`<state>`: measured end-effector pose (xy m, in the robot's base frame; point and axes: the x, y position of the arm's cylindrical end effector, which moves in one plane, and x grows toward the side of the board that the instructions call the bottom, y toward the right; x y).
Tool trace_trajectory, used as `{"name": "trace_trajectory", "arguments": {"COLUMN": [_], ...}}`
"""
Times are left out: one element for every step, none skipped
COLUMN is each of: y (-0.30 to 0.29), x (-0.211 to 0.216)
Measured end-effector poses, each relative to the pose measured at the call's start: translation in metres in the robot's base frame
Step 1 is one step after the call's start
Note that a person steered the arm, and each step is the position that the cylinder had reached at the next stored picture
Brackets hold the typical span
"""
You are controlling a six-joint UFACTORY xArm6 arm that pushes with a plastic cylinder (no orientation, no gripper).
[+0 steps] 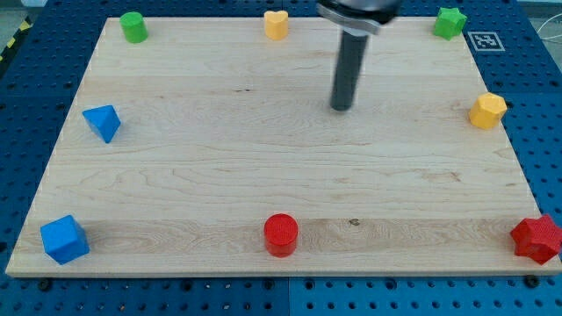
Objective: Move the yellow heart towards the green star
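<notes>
The yellow heart [277, 25] sits at the view's top edge of the wooden board, a little left of centre. The green star [450, 22] sits at the board's top right corner. My tip [341, 107] rests on the board below and to the right of the yellow heart, apart from it, and well left of and below the green star. It touches no block.
A green cylinder [133, 26] is at top left. A blue triangular block [103, 122] is at left, a blue cube [64, 239] at bottom left. A red cylinder [281, 234] is at bottom centre, a red star [537, 239] at bottom right, a yellow hexagon [487, 111] at right.
</notes>
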<state>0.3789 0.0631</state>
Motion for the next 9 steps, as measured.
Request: {"name": "trace_trajectory", "arguments": {"y": [-0.038,-0.083,-0.119,-0.123,-0.123,-0.119,-0.100,-0.071,-0.056], "x": [-0.037,-0.054,-0.083,-0.115,-0.144,-0.148,-0.154,-0.172,-0.183]}}
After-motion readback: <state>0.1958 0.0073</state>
